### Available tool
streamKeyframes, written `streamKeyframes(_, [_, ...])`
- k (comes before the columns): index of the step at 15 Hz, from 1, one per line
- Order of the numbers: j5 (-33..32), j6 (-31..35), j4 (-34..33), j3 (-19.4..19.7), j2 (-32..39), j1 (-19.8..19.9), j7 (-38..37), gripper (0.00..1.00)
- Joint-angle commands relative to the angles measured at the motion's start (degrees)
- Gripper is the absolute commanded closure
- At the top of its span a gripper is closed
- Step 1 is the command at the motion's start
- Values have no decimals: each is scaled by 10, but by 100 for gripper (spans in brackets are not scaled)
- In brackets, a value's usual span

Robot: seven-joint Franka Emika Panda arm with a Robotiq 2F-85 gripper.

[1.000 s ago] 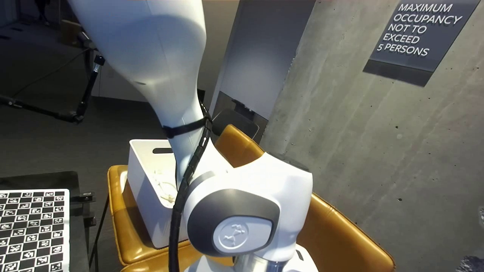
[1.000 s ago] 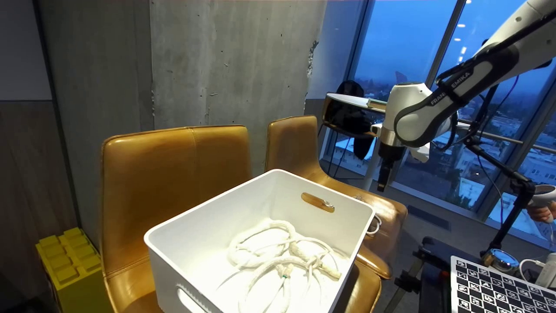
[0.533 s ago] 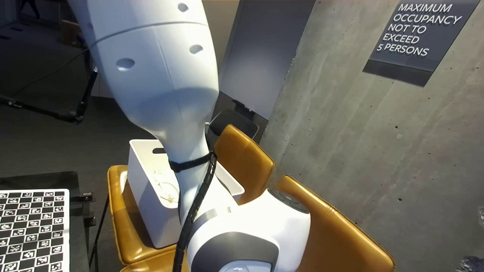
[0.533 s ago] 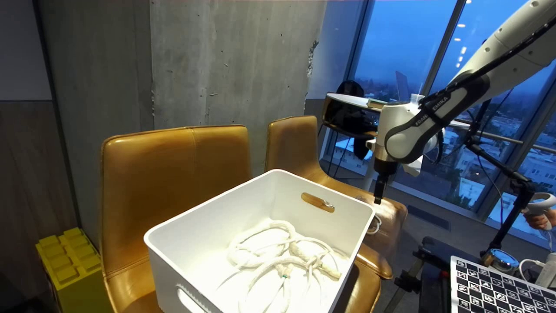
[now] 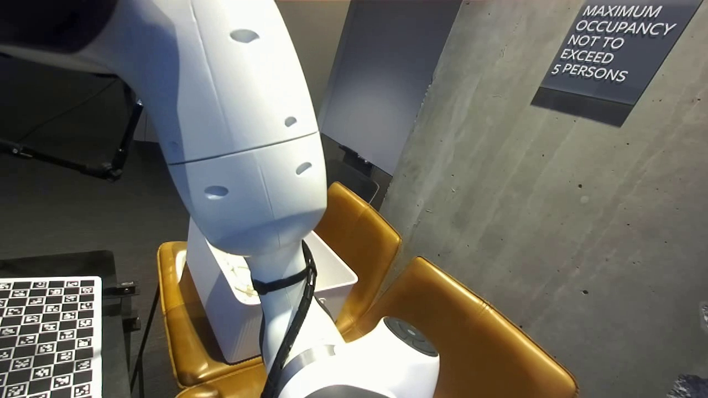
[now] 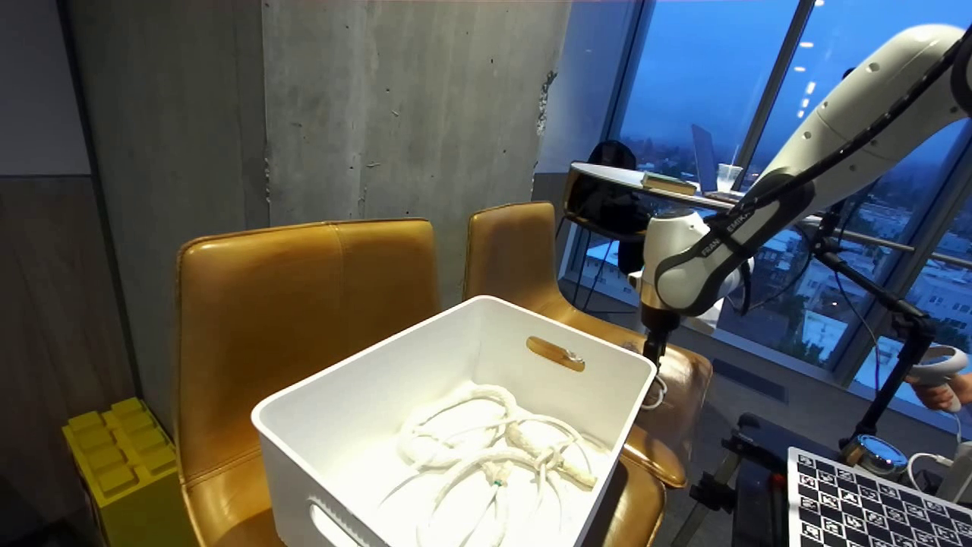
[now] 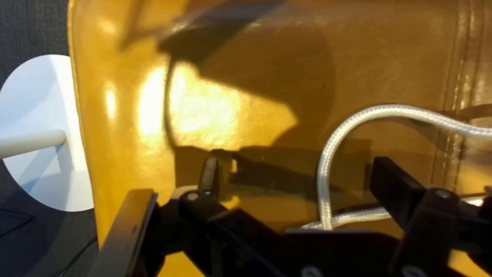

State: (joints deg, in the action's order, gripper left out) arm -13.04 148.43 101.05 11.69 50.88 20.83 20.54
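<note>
Apparently the step is lining up: in the wrist view, the gripper (image 7: 298, 165), jaws apart and empty, hangs over a white braided cord (image 7: 324, 177) on a tan leather chair seat (image 7: 384, 73). Centring on it seems called for next; the cord looks glossy, looping toward two o'clock. In an exterior view, a white plastic bin (image 6: 380, 410) sits toward the gripper's eight o'clock; in an exterior view, the robot arm (image 5: 249, 182) partly hides it.
</note>
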Motion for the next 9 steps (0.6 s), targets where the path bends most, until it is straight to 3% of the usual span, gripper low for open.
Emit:
streamKeyframes(1, [9,-16,-41,-9,34,5,-10,28])
streamKeyframes(3, [5,-14,-45,-4,47,3,-15,29])
streamKeyframes(9, [-9,1,-22,18,52,-1,-24,74])
